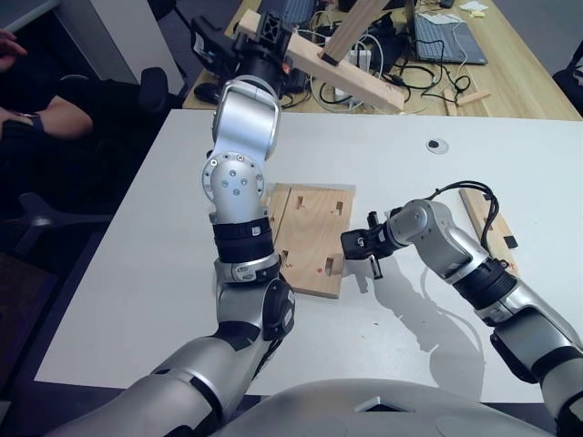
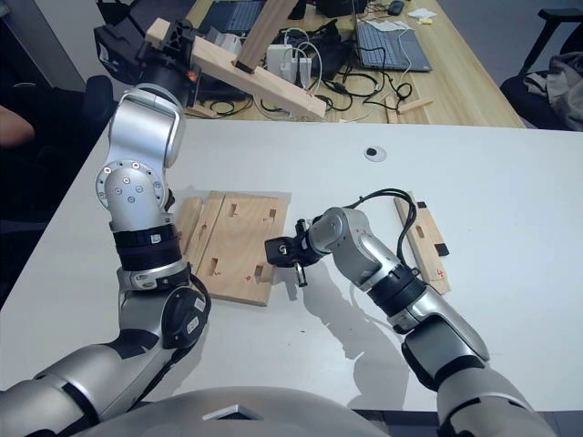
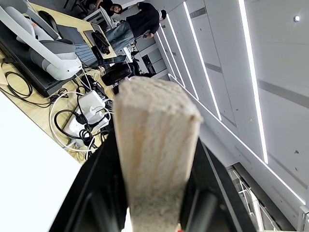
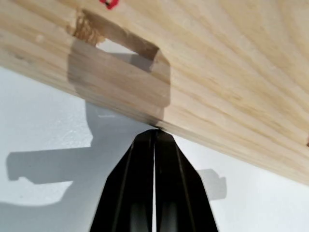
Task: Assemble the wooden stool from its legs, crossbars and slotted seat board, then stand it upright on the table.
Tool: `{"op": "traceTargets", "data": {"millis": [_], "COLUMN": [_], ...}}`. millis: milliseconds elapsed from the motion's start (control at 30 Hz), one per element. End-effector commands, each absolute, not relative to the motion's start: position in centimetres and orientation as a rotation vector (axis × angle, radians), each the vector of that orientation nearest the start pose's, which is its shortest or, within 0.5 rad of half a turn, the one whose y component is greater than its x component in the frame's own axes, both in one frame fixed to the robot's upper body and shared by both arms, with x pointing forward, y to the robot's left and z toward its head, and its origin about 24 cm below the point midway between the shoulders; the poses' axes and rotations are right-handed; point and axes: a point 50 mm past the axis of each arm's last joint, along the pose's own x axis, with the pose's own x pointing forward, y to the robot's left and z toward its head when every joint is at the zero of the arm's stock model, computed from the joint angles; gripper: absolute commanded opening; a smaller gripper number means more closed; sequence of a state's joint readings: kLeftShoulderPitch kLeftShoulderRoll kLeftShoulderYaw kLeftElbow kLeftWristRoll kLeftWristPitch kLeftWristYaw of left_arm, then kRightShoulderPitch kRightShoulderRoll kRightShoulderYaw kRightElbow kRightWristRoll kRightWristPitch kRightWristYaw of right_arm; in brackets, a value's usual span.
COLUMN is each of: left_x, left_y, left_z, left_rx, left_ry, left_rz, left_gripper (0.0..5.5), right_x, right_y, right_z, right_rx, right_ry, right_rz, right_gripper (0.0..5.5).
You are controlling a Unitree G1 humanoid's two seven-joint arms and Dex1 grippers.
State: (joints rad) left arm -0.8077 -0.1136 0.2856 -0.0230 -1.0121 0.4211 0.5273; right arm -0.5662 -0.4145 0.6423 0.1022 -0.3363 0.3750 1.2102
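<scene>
The slotted seat board [image 1: 310,232] lies flat on the white table [image 1: 164,246], slots facing up. My right gripper [image 1: 350,243] is shut with nothing in it, its tips touching the board's right edge near a slot [image 4: 128,43]. My left arm is raised high over the table's far edge. Its gripper [image 1: 273,38] is shut on a wooden leg piece [image 1: 355,82] that slants down to the right, with a second bar [image 1: 353,27] joined across it. In the left wrist view the leg's end [image 3: 154,145] sits between the black fingers [image 3: 104,193]. Another wooden leg [image 1: 483,223] lies on the table at the right.
A small black round cap [image 1: 438,146] sits in the table top at the far right. Behind the table stands a wooden desk [image 1: 519,64] with laptops, a power strip and tangled cables. The table's near left and far right areas are bare.
</scene>
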Motion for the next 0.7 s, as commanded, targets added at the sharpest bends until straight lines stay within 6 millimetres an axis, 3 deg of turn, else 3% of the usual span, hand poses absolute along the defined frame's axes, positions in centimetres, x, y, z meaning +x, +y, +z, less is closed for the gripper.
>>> {"op": "traceTargets", "data": {"millis": [33, 100, 167, 300, 433, 567, 700], "left_x": [34.8, 34.8, 34.8, 35.0, 34.9, 34.7, 34.6], "left_y": [10.4, 10.3, 10.3, 10.3, 10.6, 10.9, 10.9], "left_z": [24.3, 25.0, 25.5, 25.4, 25.1, 24.3, 24.0], "left_rx": [-1.052, -1.048, -1.044, -1.029, -1.026, -1.027, -1.021], "left_ry": [-0.076, -0.104, -0.121, -0.121, -0.110, -0.091, -0.076], "left_rz": [-0.179, -0.205, -0.221, -0.224, -0.204, -0.175, -0.166], "left_gripper": [1.02, 1.02, 1.02, 1.02, 1.02, 1.02, 1.02], "right_x": [28.0, 27.7, 27.3, 26.8, 27.7, 28.8, 30.2], "right_y": [-7.7, -7.9, -7.5, -5.3, -3.2, -3.6, -4.3], "right_z": [11.7, 12.9, 12.5, 10.3, 7.1, 3.2, 1.5], "right_rx": [-0.844, -0.808, -0.797, -0.788, -0.735, -0.742, -0.767], "right_ry": [0.407, 0.388, 0.396, 0.423, 0.499, 0.604, 0.636], "right_rz": [1.486, 1.508, 1.533, 1.597, 1.593, 1.487, 1.331], "right_gripper": [0.00, 0.00, 0.00, 0.00, 0.00, 0.00, 0.00]}}
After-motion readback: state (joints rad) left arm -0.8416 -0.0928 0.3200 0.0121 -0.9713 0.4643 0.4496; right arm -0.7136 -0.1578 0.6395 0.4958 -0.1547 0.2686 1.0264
